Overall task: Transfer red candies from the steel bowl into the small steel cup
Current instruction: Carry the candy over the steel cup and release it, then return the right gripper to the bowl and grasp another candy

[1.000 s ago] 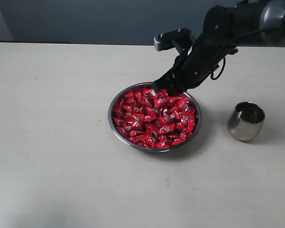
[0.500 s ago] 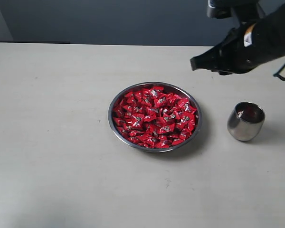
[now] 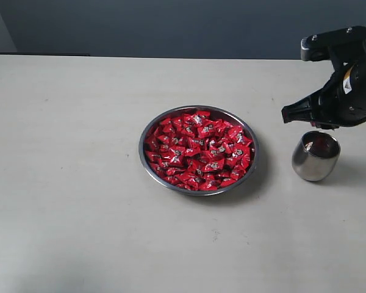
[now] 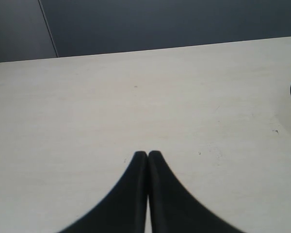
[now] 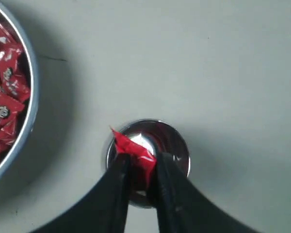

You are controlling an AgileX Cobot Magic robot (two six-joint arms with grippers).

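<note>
The steel bowl sits mid-table, heaped with red candies; its rim and a few of the candies also show in the right wrist view. To its right stands the small steel cup. My right gripper hangs just above the cup, a little to its left. In the right wrist view this gripper is shut on one red candy, right over the cup's mouth. My left gripper is shut on nothing above bare table, and it does not show in the exterior view.
The pale table stretches wide to the left of the bowl and in front of it. A dark wall runs along the table's far edge. The right arm's black body reaches in from the right edge.
My right gripper has lifted out of the bowl's far rim with a candy, swung right and come down to just above the cup. The bowl and cup have not moved.
</note>
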